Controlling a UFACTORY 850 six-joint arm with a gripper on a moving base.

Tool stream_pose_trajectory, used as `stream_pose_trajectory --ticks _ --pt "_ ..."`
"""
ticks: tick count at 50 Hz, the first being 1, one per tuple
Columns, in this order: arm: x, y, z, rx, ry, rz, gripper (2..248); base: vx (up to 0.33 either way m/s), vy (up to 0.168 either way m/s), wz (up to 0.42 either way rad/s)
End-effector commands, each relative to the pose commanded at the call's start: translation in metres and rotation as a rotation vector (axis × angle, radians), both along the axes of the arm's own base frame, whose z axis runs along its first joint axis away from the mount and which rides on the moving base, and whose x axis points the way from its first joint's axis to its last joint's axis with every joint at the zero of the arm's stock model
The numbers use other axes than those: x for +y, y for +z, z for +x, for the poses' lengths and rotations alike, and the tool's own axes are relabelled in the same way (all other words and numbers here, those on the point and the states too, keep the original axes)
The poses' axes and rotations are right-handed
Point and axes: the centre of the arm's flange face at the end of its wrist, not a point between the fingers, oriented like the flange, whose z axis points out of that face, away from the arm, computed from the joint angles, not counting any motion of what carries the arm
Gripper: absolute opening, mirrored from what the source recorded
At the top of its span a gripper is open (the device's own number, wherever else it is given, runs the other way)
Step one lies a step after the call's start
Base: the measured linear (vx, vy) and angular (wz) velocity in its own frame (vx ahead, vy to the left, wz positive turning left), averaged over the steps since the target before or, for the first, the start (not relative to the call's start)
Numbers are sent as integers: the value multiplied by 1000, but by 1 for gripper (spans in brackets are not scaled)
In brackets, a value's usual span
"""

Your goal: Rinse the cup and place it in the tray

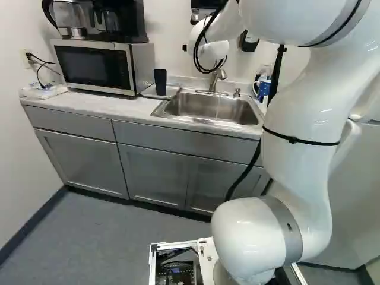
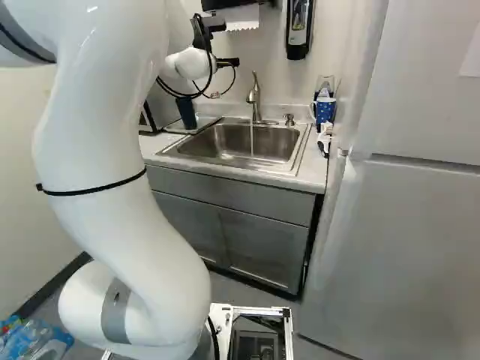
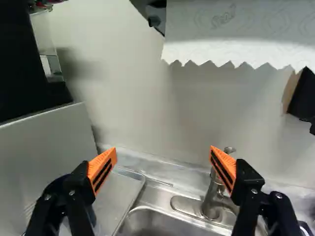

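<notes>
On the counter between the microwave [image 1: 102, 66] and the sink [image 2: 240, 144], a dark cup [image 1: 160, 82] stands upright on the tray [image 3: 118, 189], at its microwave side. No finger touches it. The gripper [image 2: 228, 62] is held in front of the wall, above the counter, with its jaws spread wide and nothing between them. Seen from the wrist, one orange pad [image 3: 102, 168] stands over the tray and the other [image 3: 224, 168] in front of the tap [image 3: 212, 196], which rises at the sink's rear edge. Water runs from the tap in a thin stream [image 2: 252, 140] down into the basin. Ahead of the gripper and higher up, a sheet of paper towel [image 3: 236, 37] hangs with its jagged edge down. On the sink's other side, away from the tray, a blue mug [image 2: 325, 110] with pale spots stands by the wall, and a soap pump [image 2: 289, 120] sits at the sink's rear corner, near the tap.
</notes>
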Motion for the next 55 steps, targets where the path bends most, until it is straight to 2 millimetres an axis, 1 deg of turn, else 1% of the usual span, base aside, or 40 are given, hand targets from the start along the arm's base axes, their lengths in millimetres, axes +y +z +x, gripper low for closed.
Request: stream_pose_trajectory --ticks 9,22,47,55 --pt "-13 9 11 -21 -20 0 247 0 0 0" --pt "-26 20 33 -36 -40 0 247 0 0 0" --pt "-52 10 79 -18 -74 1 247 0 0 0" --pt "-56 6 95 -13 -77 1 247 0 0 0"
